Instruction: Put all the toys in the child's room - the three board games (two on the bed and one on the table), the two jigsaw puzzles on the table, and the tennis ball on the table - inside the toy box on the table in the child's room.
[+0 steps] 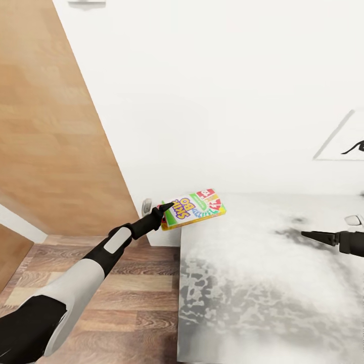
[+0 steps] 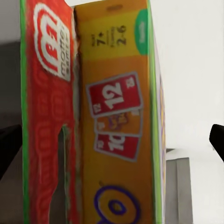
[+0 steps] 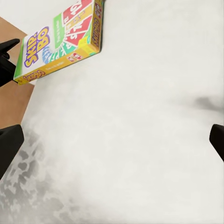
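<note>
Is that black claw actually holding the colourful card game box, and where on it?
No: the left gripper is open around the SKIP-BO box at one short end.

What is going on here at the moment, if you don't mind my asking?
The robot's left end effector is open around one end of the SKIP-BO board game, which lies at the corner of the bed, over the mattress edge near the wall. The right end effector hovers over the mattress with nothing in it. The wooden floor lies to the left.
</note>
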Controlling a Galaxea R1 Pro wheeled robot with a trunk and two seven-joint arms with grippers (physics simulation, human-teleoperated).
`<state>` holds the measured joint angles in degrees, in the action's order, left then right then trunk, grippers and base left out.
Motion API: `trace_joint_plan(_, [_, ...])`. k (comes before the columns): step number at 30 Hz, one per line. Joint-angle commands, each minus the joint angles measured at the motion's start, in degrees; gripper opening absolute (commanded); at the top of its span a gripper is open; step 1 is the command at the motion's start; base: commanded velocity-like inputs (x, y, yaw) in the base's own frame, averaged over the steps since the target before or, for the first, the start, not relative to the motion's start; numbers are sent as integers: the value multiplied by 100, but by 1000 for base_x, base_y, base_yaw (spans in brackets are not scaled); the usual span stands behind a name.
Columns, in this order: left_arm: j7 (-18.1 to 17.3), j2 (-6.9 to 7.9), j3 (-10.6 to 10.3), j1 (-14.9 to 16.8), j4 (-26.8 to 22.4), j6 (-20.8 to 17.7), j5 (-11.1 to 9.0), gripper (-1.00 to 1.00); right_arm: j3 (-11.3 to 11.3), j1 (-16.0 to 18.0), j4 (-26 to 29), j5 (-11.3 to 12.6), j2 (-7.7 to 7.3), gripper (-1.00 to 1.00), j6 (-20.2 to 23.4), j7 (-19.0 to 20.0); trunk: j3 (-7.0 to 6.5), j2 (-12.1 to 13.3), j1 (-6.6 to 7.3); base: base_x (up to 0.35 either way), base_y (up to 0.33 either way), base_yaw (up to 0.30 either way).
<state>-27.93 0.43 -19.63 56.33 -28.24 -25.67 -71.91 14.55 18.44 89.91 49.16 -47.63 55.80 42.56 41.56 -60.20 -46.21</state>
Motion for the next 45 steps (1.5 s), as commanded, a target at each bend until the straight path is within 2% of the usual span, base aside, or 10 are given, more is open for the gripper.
trace_joint_plan(1, [-8,4,-23,5,3,-19,-44,100,3,5,-1,-12,-1,100,26,24,4,-3,0,0,0,-28])
trace_joint_plan(19, [-10,9,-24,-4,3,-11,-43,100,3,2,0,-12,-1,100,26,29,4,-3,0,0,0,-8])
trace_joint_plan(20, [-10,9,-24,-5,3,-11,-43,-100,3,1,1,-12,-1,100,26,28,4,-3,0,0,0,-2])
trace_joint_plan(38, [-76,10,-22,-12,-7,-12,-59,-100,4,-3,1,-12,0,100,27,29,4,-3,0,0,0,0])
trace_joint_plan(45, [-75,23,-27,-44,-303,-14,-60,-100,4,-6,1,-12,-1,100,27,30,4,-3,0,0,0,0])
